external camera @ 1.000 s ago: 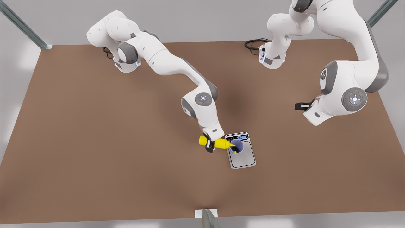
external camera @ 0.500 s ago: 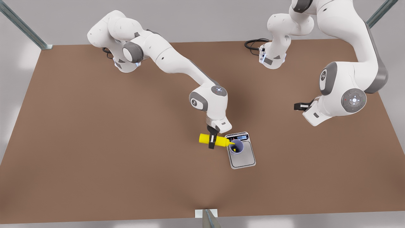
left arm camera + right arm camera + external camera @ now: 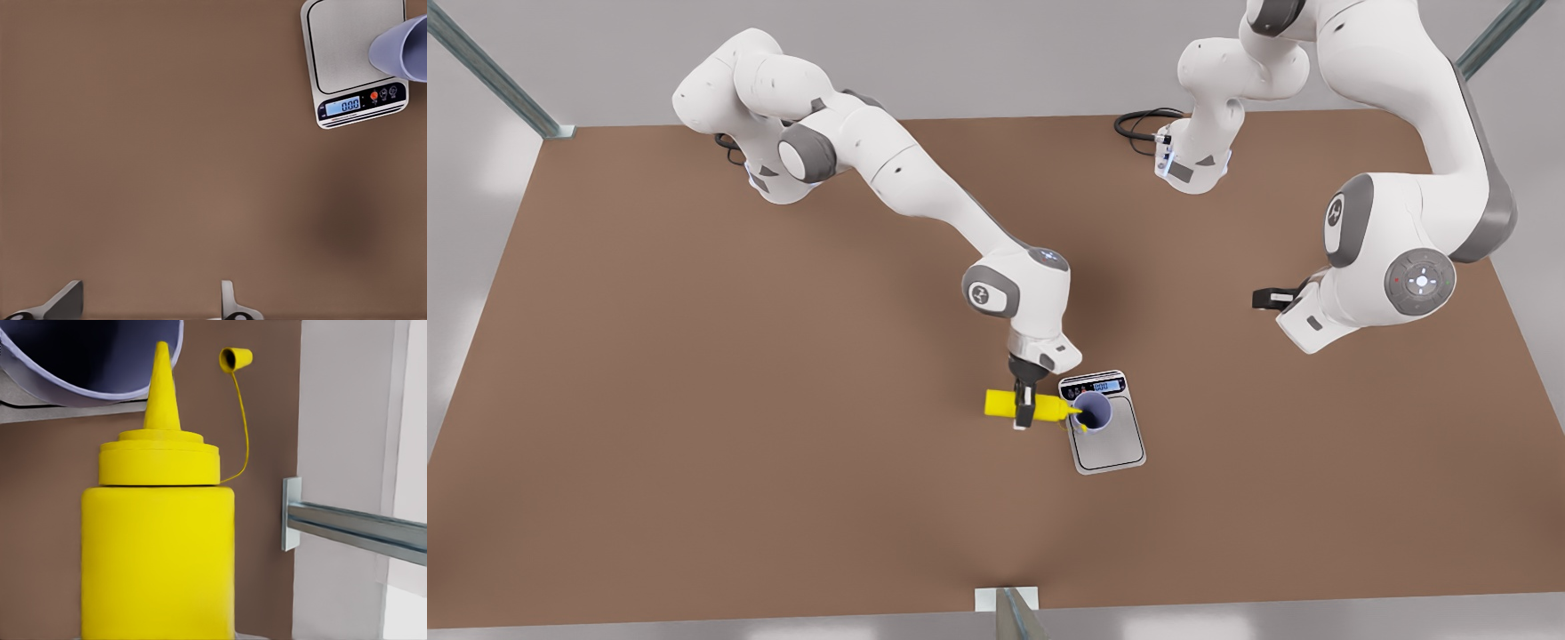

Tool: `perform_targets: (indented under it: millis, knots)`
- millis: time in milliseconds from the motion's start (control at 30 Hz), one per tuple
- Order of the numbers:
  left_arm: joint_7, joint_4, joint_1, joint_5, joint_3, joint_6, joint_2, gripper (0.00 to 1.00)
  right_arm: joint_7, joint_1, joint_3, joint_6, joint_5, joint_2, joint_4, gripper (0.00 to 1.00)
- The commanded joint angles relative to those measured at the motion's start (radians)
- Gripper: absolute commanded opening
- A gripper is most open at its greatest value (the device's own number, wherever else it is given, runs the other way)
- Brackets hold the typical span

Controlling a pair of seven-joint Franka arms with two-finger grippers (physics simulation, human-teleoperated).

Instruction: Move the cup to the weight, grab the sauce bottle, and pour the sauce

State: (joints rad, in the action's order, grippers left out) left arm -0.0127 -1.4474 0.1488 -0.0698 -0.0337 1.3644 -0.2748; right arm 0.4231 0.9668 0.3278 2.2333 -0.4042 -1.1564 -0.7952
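The pouring step is judged to be in hand. The lavender cup is already being carried by the kitchen scale, on the part of the weighing plate nearest the display strip. The yellow squeeze bottle is being held on its side by the right gripper, whose fingers are being kept clamped across the middle of the bottle's body, on the front view's left of the scale. In the front view the cone nozzle is being pointed at the cup's rim and is seen just at its near edge; in the right wrist view the tip is seen in front of the rim rather than clearly over the opening. The small cap is being left dangling on its tether. No stream or drop of sauce can be made out with certainty.

The left gripper is being held high above the brown table, well apart from the scale, its fingers spread wide with nothing between them; this arm is waiting.

For the next move, the bottle would need to be drawn back from the cup, to the front view's left, and turned upright, so that sauce is not spilled onto the plate.
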Motion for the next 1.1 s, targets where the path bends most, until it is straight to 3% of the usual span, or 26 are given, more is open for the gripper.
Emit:
perform_targets:
  millis: [0, 133, 167, 233, 333, 433, 467, 667, 767, 1067]
  knots:
    - [-0.006, 0.001, 0.000, -0.001, 0.000, 0.001, 0.002, 1.00, -0.006, 0.006, 0.000, 0.014, -0.022, 0.000, 0.001, 0.42]
    - [-0.006, 0.002, 0.005, -0.002, 0.000, -0.001, 0.002, 1.00, -0.020, 0.006, -0.012, 0.014, -0.021, 0.003, 0.001, 0.42]
    - [-0.006, 0.002, 0.005, -0.002, 0.000, -0.001, 0.002, 1.00, -0.021, -0.007, -0.016, 0.012, 0.050, 0.033, -0.006, 0.42]
    - [-0.006, 0.002, 0.003, -0.002, 0.000, -0.001, 0.000, 1.00, 0.034, -0.079, -0.035, -0.027, 0.421, 0.122, -0.050, 0.42]
    - [-0.004, 0.002, 0.008, -0.001, 0.000, -0.001, 0.002, 1.00, 0.219, -0.307, -0.272, -0.127, 0.682, 0.195, -0.068, 0.42]
    - [-0.004, 0.002, 0.003, -0.004, 0.000, 0.001, -0.003, 1.00, 0.497, -0.638, -0.595, -0.262, 0.817, 0.215, -0.119, 0.42]
    - [-0.004, 0.002, 0.003, -0.002, 0.000, 0.001, -0.003, 1.00, 0.637, -0.737, -0.658, -0.313, 0.896, 0.211, -0.162, 0.42]
    - [-0.004, 0.002, 0.008, -0.002, 0.000, 0.007, -0.003, 1.00, 1.460, -0.945, -0.664, -0.405, 1.312, 0.204, -0.334, 0.43]
    - [-0.004, 0.002, 0.006, -0.002, 0.000, 0.007, -0.003, 1.00, 1.769, -0.965, -0.659, -0.388, 1.548, 0.175, -0.391, 0.43]
    - [-0.004, 0.001, 0.006, -0.002, 0.000, 0.013, -0.003, 1.00, 2.169, -0.961, -0.656, -0.348, 1.822, 0.110, -0.437, 0.43]
